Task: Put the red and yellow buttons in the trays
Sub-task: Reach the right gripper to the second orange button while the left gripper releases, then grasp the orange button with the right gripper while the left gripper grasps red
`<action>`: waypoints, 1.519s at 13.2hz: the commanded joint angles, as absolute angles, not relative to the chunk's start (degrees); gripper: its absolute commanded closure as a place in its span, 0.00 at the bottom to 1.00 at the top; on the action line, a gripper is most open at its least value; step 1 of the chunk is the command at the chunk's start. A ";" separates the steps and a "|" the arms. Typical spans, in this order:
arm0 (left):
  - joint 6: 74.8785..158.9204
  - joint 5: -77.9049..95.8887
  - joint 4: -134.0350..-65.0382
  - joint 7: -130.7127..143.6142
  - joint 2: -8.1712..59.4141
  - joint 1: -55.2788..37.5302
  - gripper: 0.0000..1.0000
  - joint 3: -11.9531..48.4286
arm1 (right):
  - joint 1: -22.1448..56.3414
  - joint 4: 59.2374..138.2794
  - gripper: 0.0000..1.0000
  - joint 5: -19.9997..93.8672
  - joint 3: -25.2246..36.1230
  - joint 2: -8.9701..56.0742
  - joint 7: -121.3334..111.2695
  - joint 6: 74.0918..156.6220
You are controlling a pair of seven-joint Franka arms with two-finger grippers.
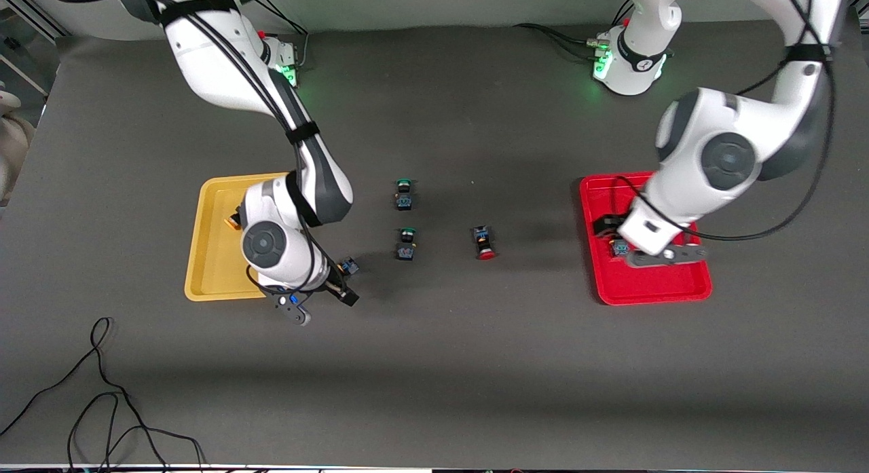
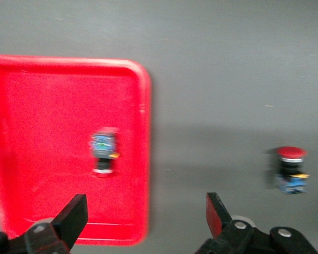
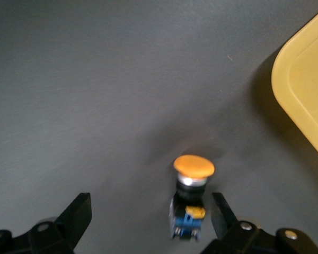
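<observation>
red tray [image 1: 652, 283] sits at the left arm's end of the worktop [image 1: 475, 364], and i see one switch in it [image 2: 104, 152], lying flat, its long axis along the tray's longer side. my left gripper [image 2: 146, 219] hangs over that tray's rim with its jaws spread wide, gripping nothing.

a red-capped switch [image 1: 485, 243] lies on its side out on the bare worktop near the middle, cap toward the front edge, body toward the bases.

the yellow tray [image 1: 210, 256] is at the right arm's end; a yellow-capped switch [image 1: 234, 220] shows in it beside the arm, mostly hidden. my right gripper [image 3: 151, 222] is low over the worktop just off that tray's front corner, jaws wide apart, either side of another yellow-capped switch [image 3: 191, 201] without touching it. that one lies on its side, its cap pointing away from the jaws.

two green-capped switches [image 1: 405, 218] lie one before the other near mid-worktop, caps toward the bases.
</observation>
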State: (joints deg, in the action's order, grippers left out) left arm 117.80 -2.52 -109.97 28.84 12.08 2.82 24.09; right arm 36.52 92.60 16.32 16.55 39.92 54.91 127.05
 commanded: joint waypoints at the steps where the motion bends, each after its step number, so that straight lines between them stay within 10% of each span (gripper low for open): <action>1: 118.73 -2.98 -101.63 41.26 19.22 -6.21 0.01 23.91 | 36.74 93.24 0.00 17.75 16.53 40.34 56.07 126.65; 7: 129.00 -12.29 -95.63 60.89 33.72 -19.59 0.01 23.56 | 37.18 101.06 0.05 17.75 14.33 36.66 58.27 126.30; 12: 134.82 -19.86 -95.71 65.82 42.01 -20.13 0.01 22.59 | 38.15 106.08 0.65 17.84 13.89 32.17 58.01 126.12; 14: 134.74 -19.86 -95.80 66.27 42.89 -20.48 0.09 22.24 | 38.06 106.00 0.70 17.49 13.97 32.17 57.66 126.30; 16: 134.74 -19.86 -95.80 68.37 43.07 -20.92 0.65 22.24 | 37.71 105.73 0.68 17.49 13.97 32.43 57.57 127.43; 17: 134.65 -19.86 -95.71 68.64 43.07 -20.92 0.91 22.24 | 37.71 105.73 0.45 17.49 13.97 32.43 57.57 128.40; 18: 134.47 -19.78 -95.71 69.34 42.81 -20.83 1.00 22.24 | 37.71 105.73 0.09 17.49 13.97 32.61 57.57 128.93; 20: 133.33 -19.69 -95.45 69.35 41.84 -20.31 1.00 22.32 | 37.70 105.73 0.00 17.05 13.97 32.69 57.22 129.46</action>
